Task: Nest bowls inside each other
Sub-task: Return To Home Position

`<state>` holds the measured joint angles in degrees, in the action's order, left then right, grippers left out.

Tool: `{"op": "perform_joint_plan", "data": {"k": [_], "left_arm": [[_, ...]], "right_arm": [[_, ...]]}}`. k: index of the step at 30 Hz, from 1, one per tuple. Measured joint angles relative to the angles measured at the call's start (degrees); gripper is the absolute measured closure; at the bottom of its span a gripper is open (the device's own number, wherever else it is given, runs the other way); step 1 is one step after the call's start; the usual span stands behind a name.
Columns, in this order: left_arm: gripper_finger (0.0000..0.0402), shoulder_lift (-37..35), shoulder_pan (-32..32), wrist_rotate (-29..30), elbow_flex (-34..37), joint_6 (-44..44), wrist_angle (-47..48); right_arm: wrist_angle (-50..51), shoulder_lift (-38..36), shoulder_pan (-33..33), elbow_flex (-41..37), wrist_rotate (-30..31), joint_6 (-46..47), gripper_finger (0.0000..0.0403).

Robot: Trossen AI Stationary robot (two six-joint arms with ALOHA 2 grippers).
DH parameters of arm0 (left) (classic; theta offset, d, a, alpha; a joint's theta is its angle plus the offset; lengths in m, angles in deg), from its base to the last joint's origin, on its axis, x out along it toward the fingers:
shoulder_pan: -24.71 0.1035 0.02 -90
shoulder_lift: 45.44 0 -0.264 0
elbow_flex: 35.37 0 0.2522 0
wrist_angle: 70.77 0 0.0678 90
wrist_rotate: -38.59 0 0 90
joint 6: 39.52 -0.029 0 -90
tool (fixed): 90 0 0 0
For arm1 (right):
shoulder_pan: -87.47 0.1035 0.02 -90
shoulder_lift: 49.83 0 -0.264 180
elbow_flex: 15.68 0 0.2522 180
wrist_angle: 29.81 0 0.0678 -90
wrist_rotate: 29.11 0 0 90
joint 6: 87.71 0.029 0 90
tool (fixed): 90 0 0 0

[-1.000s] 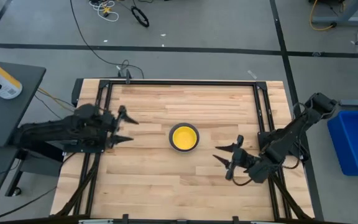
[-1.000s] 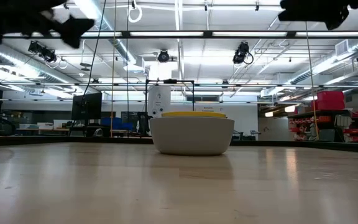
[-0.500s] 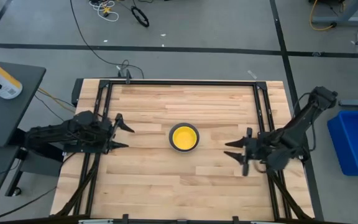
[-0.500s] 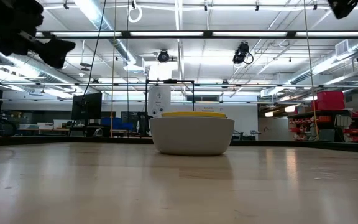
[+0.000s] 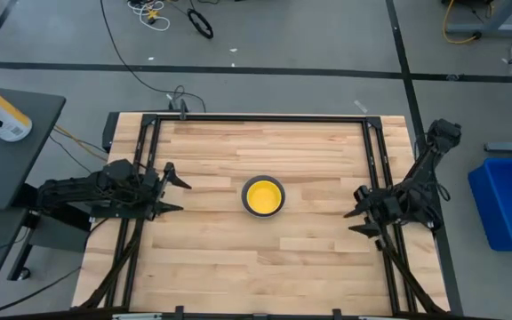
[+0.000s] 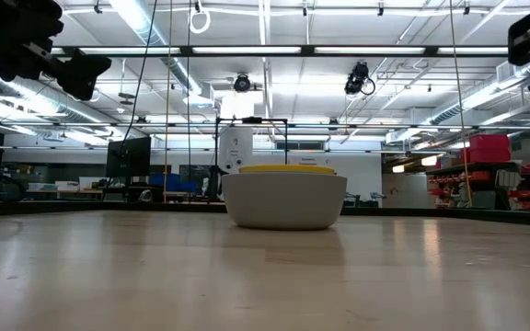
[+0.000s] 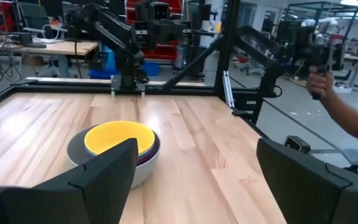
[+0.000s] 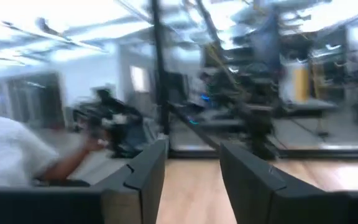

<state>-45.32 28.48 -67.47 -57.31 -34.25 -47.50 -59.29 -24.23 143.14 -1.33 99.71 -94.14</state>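
The bowls stand as one nested stack [image 5: 263, 196] at the table's middle, resting on the grey bowl's base [image 6: 283, 221]. The yellow bowl [image 7: 118, 138] sits innermost, with blue and red rims showing just inside the grey wall [image 7: 143, 169]. My left gripper [image 5: 174, 196] hovers open at the table's left side, pointing level at the stack and well short of it. At the table's right edge my right gripper [image 5: 356, 221] stands open too, with nothing between its fingers [image 8: 145, 177].
Black frame rails [image 5: 145, 160] run along the table's left and right sides. Beyond the table's near edge a person's hand [image 7: 328, 93] holds a dark device. A blue bin [image 5: 509, 200] stands off the table on the right.
My right gripper has drawn back from the stack toward the table's right edge and tipped up from a downward slant to about level. My left gripper has sunk a little and pulled back toward the left edge. The stack has kept still.
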Motion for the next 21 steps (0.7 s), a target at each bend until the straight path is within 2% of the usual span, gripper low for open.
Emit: {"op": "perform_joint_plan", "data": {"k": [2, 6, 10, 14, 17, 21], "left_arm": [[0.0065, 0.0, 0.0, 0.0, 0.0, 0.1, 0.0], [0.0063, 0.0, 0.0, 0.0, 0.0, 0.1, 0.0], [0.0063, 0.0, 0.0, 0.5, 0.0, 0.1, 0.2], [0.0065, 0.0, 0.0, 1.6, 0.0, 0.1, 0.5], [0.0064, 0.0, 0.0, 2.1, 0.0, 0.1, 0.5], [0.0063, 0.0, 0.0, 2.1, 0.0, 0.1, 0.9]], "right_arm": [[5.6, -2.3, -0.3, 0.7, -2.6, 1.8, 0.0242], [10.1, -5.4, -1.3, -0.1, -7.5, 1.2, 0.0240], [17.2, -7.1, -4.2, -0.1, -6.0, 2.4, 0.0236], [18.1, -8.2, -11.7, -0.1, -7.9, -0.8, 0.0237], [18.4, -9.3, -19.8, -0.1, -12.5, -2.8, 0.0241], [20.7, -10.0, -30.9, -0.1, -13.3, -2.8, 0.0242]]}}
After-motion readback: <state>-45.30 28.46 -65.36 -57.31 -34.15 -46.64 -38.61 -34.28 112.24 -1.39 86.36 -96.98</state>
